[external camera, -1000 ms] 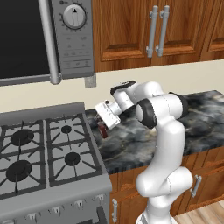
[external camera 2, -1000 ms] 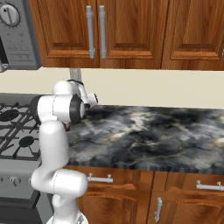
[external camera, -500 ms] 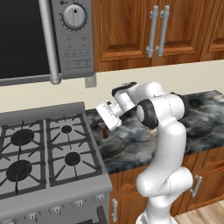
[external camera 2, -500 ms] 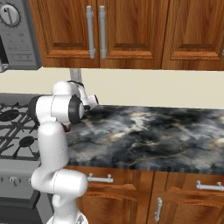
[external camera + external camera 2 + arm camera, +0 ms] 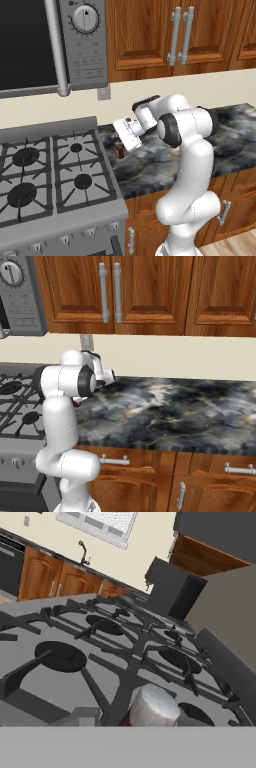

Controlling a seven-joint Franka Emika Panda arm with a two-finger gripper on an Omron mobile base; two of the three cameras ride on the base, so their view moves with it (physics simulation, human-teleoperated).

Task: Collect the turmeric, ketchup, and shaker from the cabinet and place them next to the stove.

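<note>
- The counter (image 5: pixel 150 167) is dark marbled stone, black with grey and pale veins; in the left base view it runs from the middle to the right edge, and in the right base view it crosses the lower middle of the frame.
- Below it are brown wooden base cupboards (image 5: pixel 200 486) with short grey bar handles.
- The stove (image 5: pixel 45 175) fills the lower left of the left base view: grey metal, four black burners under black grates, knobs along its front edge.
- A grey microwave (image 5: pixel 82 42) with a round dial and a long bar handle hangs in the upper left of that view; its dark window takes the corner.
- The cabinet (image 5: pixel 150 35), brown wood with paired long grey handles, spans the top of both base views, and its doors look closed.
- A cream wall strip separates cabinet and counter, with a small grey outlet plate (image 5: pixel 104 92) under the microwave.
- The gripper (image 5: pixel 121 145) hangs at the counter's left end, just beside the stove's right edge.
- It holds the ketchup (image 5: pixel 119 150), a small dark red shape; in the hand view its pale rounded top sits at the bottom centre against the grates.
- The fingers are narrowly spaced and grip the ketchup.
- No label or lettering is readable anywhere.
</note>
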